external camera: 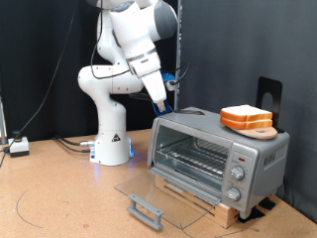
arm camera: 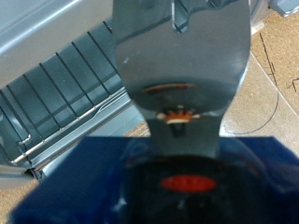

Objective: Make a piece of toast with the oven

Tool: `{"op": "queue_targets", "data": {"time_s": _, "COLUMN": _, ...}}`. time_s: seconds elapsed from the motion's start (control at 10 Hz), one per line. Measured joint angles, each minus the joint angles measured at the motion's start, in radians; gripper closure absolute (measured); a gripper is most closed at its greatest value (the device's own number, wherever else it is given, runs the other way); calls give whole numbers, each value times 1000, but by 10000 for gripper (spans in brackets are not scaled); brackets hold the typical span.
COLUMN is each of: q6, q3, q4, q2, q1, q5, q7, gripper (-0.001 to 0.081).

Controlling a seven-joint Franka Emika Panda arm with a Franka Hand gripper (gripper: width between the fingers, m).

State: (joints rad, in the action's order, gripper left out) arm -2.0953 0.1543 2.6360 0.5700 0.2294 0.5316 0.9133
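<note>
Oven stands at the table's right edge, glass door folded down flat, wire rack exposed. Two bread slices are stacked on a round board on the oven roof. Gripper hangs above the oven's rear left corner; whether its fingers are open cannot be told.

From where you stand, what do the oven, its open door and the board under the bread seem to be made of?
Oven: probably brushed metal, silver-grey sheen. Door: clear glass, table top visible through it, with grey handle. Board: likely wood, tan. Toast: pale face, orange crust.
</note>
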Motion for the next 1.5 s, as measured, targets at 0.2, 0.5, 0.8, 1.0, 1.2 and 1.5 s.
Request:
{"op": "queue_targets", "data": {"time_s": 0.2, "q6": -3, "q3": 14, "q4": 11, "q2": -2, "q1": -9, "q5": -2, "q7": 41, "gripper": 410}}
{"op": "queue_targets", "data": {"time_s": 0.5, "q6": -75, "q3": 54, "q4": 23, "q2": -17, "q1": -37, "q5": 33, "q7": 47, "gripper": 410}}
{"op": "queue_targets", "data": {"time_s": 0.8, "q6": -101, "q3": 81, "q4": 22, "q2": -25, "q1": -53, "q5": 87, "q7": 37, "gripper": 410}}
{"op": "queue_targets", "data": {"time_s": 1.0, "q6": -101, "q3": 97, "q4": 20, "q2": -27, "q1": -54, "q5": 92, "q7": 18, "gripper": 410}}
{"op": "queue_targets", "data": {"time_s": 1.2, "q6": -103, "q3": 108, "q4": 17, "q2": -30, "q1": -54, "q5": 93, "q7": 2, "gripper": 410}}
{"op": "queue_targets", "data": {"time_s": 1.5, "q6": -118, "q3": 119, "q4": 7, "q2": -51, "q1": -54, "q5": 103, "q7": -5, "gripper": 410}}
